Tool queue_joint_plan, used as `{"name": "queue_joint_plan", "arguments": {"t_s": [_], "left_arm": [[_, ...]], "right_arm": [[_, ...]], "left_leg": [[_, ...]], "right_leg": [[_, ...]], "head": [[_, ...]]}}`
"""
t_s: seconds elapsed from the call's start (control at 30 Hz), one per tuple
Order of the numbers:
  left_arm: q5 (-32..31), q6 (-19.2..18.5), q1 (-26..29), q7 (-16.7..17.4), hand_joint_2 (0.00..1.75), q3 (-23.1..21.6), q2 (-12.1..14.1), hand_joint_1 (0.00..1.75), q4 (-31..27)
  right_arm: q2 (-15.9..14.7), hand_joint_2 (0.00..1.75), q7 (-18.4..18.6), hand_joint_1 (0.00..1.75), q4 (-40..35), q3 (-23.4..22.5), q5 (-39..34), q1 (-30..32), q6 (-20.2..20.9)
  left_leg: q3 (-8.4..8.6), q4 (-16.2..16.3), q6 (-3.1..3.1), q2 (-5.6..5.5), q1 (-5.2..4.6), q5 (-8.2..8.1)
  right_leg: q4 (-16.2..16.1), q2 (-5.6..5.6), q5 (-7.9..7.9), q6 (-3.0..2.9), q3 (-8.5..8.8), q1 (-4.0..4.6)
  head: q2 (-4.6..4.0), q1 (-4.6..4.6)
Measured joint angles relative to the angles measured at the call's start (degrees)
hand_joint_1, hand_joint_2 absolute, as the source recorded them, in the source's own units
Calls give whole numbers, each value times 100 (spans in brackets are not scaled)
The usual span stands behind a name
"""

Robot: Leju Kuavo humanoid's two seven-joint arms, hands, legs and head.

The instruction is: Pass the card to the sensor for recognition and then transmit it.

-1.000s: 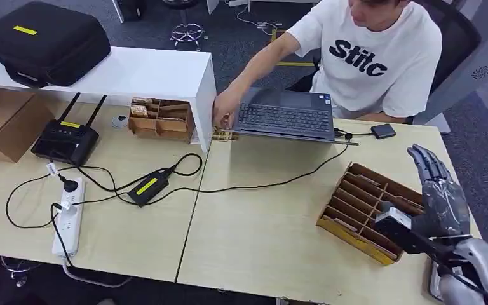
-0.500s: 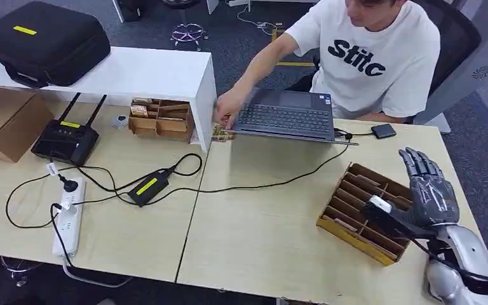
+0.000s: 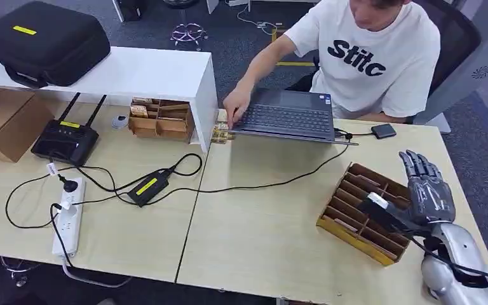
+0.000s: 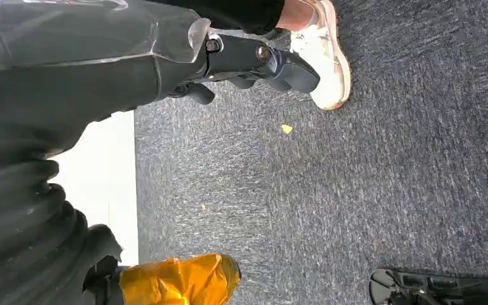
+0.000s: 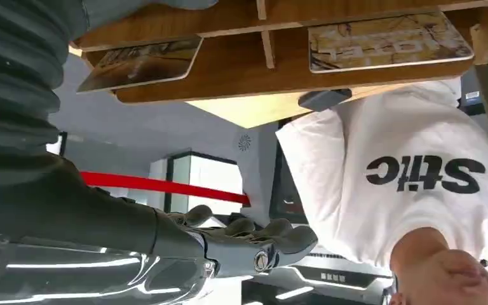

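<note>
You have two pale wood tables (image 3: 254, 235) butted together across the frame, and a white shelf unit (image 3: 133, 73) at upper left with a black case (image 3: 44, 41) on top carrying a yellow label. At top right a person (image 3: 368, 57) sits in a white shirt printed "Stitc", one hand (image 3: 236, 101) on the corner of an open laptop (image 3: 286, 114).

At lower right sits your slotted wooden card tray (image 3: 362, 213). The right hand (image 3: 427, 197) hovers over the tray's right end, fingers stretched out flat and close together, clamped on nothing. From the right wrist view you get two cards (image 5: 387, 41) lying in neighbouring slots, pale with brownish printed artwork; the lettering is too smeared to read. A second, smaller wooden tray (image 3: 160, 117) sits under the shelf at upper centre.

On the left: one cardboard box (image 3: 3, 121), one black router (image 3: 67, 140) with two antennas, one white power strip (image 3: 68, 216), one black power brick (image 3: 147, 187) with a yellow sticker.

The left hand (image 4: 254, 60) hangs over grey carpet, its fingers wide open, apparently holding nothing.
</note>
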Motion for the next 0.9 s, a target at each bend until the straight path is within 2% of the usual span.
{"name": "queue_joint_plan", "arguments": {"t_s": [0.5, 0.53, 0.57, 0.6, 0.63, 0.67, 0.9], "left_arm": [[26, 4, 8, 0, 175, 46, 0, 0, 0], [28, 4, 8, 0, 175, 46, 0, 0, 0], [33, 4, 8, 0, 175, 46, 0, 0, 0], [33, 4, 9, 0, 175, 48, 0, 0, 0], [33, 4, 10, 0, 175, 48, 0, 0, 0], [33, 4, 9, 0, 175, 48, 0, 0, 0], [33, 4, 10, 0, 175, 50, 0, 0, 0]], "right_arm": [[-57, 175, -9, 0, 59, -616, -419, 239, -35], [-68, 175, -15, 10, 59, -660, -431, 266, -35], [-77, 175, -28, 84, 59, -706, -437, 291, -35], [-83, 175, -52, 138, 59, -756, -446, 317, -35], [-85, 175, -66, 159, 57, -800, -470, 345, -35], [-85, 175, -83, 171, 55, -835, -496, 370, -35], [-85, 175, -190, 171, 53, -968, -498, 419, -24]], "left_leg": [[0, 1, 0, 0, -1, 0], [0, 1, 0, 0, -1, 0], [0, 1, 0, 0, -1, 0], [0, 1, 0, 0, -1, 0], [0, 0, 0, 0, -1, 0], [0, 1, 0, 0, -1, 0], [2, 1, 0, 2, -1, 0]], "right_leg": [[-1, 0, 0, 0, 0, -1], [-1, 0, 0, 0, 0, -1], [-1, 0, 0, 0, 0, -1], [-1, 0, 0, 0, 0, -1], [-1, 0, 0, 0, 0, -1], [0, 0, 0, 0, 0, -1], [0, 2, 1, 0, 0, -1]], "head": [[0, -2], [0, -2], [0, -2], [0, -2], [-2, -2], [0, -2], [0, -2]]}}
